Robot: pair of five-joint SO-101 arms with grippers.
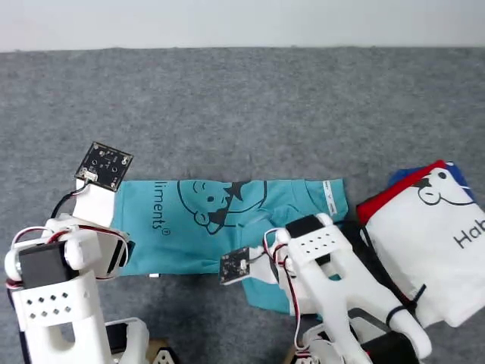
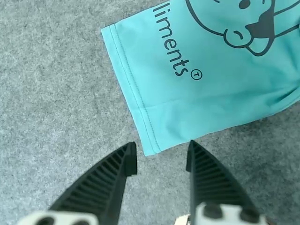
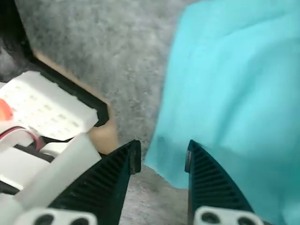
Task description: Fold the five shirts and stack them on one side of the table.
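A teal shirt (image 1: 227, 227) with a dark cartoon print lies spread across the middle of the grey mat, one flap hanging toward the front edge. My left gripper (image 2: 161, 151) is open high above the shirt's near left hem corner (image 2: 149, 149), with that corner well below the fingertips. At the front flap's corner (image 3: 164, 164) of the same teal shirt (image 3: 234, 84), my right gripper (image 3: 161, 149) is also open, its fingers (image 3: 126, 164) on either side of the cloth. A stack at the right has a white bear-print shirt (image 1: 432, 250) on top of red (image 1: 386, 199) and blue (image 1: 409, 176) cloth.
Grey mat (image 1: 242, 106) stretches bare behind the teal shirt. Both arm bases stand at the front edge, the white base (image 3: 42, 112) and a brown board edge (image 3: 105, 133) close beside my right gripper. The stack sits tight against the right arm (image 1: 333, 265).
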